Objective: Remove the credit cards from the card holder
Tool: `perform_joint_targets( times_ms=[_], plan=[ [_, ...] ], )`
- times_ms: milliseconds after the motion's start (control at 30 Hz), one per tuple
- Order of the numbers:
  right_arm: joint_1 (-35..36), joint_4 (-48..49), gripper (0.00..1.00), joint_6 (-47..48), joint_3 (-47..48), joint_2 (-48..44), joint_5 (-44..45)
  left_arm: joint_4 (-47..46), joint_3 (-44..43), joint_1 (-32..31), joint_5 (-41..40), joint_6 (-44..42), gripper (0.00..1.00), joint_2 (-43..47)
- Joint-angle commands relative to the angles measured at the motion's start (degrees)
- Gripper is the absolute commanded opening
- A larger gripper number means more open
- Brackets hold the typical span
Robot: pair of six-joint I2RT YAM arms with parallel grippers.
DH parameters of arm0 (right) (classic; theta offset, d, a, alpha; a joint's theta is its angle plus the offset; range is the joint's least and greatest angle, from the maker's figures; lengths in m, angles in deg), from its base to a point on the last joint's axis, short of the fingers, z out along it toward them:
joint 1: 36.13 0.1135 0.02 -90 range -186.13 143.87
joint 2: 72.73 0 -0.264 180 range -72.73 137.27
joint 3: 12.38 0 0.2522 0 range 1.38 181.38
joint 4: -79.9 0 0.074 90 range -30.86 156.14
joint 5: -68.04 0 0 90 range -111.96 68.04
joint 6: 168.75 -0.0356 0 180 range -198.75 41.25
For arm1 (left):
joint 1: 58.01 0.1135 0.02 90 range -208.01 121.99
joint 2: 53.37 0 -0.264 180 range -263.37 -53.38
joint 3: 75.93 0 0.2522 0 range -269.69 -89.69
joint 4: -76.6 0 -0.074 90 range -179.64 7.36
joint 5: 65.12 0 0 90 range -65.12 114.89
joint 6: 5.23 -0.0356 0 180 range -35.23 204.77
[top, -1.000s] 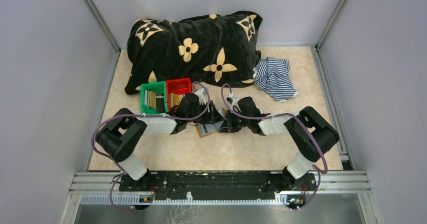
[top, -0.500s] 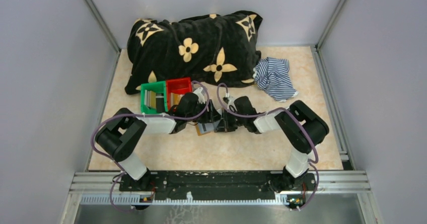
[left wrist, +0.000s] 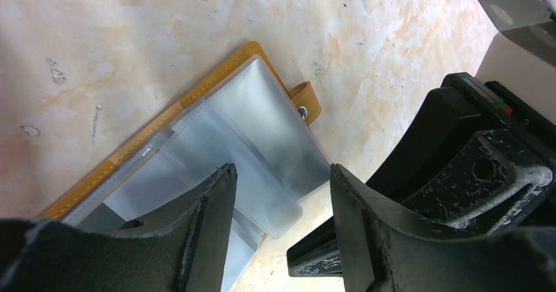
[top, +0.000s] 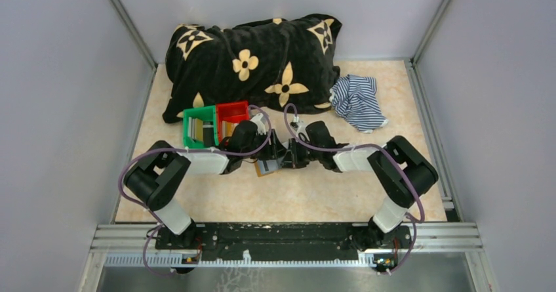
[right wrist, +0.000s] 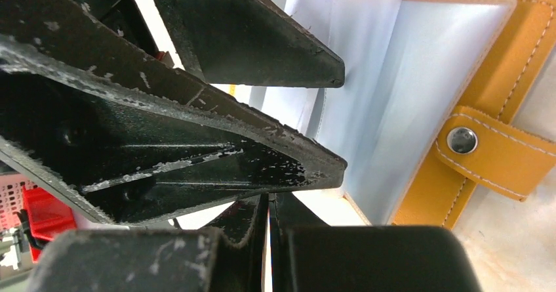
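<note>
Legible text: none in any view.
Card holder (right wrist: 518,56): plain tan cover, clear sleeves, no lettering or brand mark seen.
Tab snap (right wrist: 462,140): bare metal stud, no stamp made out.
Blanket (top: 249,62): cream flower and star motifs only, no letters.
Green bin (top: 197,118), red bin (top: 233,111): too small to tell any marking.

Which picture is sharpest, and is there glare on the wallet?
Top view: evenly lit, but the card holder is tiny and half hidden. Left wrist: dull sheen on its clear sleeves, the left gripper looms dark. Right wrist: the snap and stitching are crisp.
</note>
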Motion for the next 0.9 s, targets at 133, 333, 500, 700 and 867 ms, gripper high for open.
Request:
perform_joint_targets(
  times_ms=[133, 333, 500, 700, 867],
  plan=[
    [-0.65, 6.35, 0.0, 0.45, 4.04, 3.67, -0.85, -0.53, 1.48, -0.12, 0.48, -0.28, 0.61, 2.71],
    [-1.31, 8.44, 0.0, 0.6, 4.83, 6.16, -0.69, -0.62, 1.96, -0.01, -0.19, -0.49, 0.61, 3.88],
    [-2.18, 9.6, 0.0, 0.61, 5.17, 7.54, -0.07, -0.99, 2.34, 0.06, -0.08, -0.25, 0.61, 4.07],
    [-3.01, 11.35, 0.0, -0.4, 5.08, 8.22, -0.19, -0.39, 2.75, 0.15, -1.04, -0.47, 0.61, 4.96],
    [-3.12, 10.98, 0.0, -0.46, 6.55, 8.21, -0.33, -0.01, 3.41, 0.46, -1.84, -0.66, 0.61, 5.53]
  ],
)
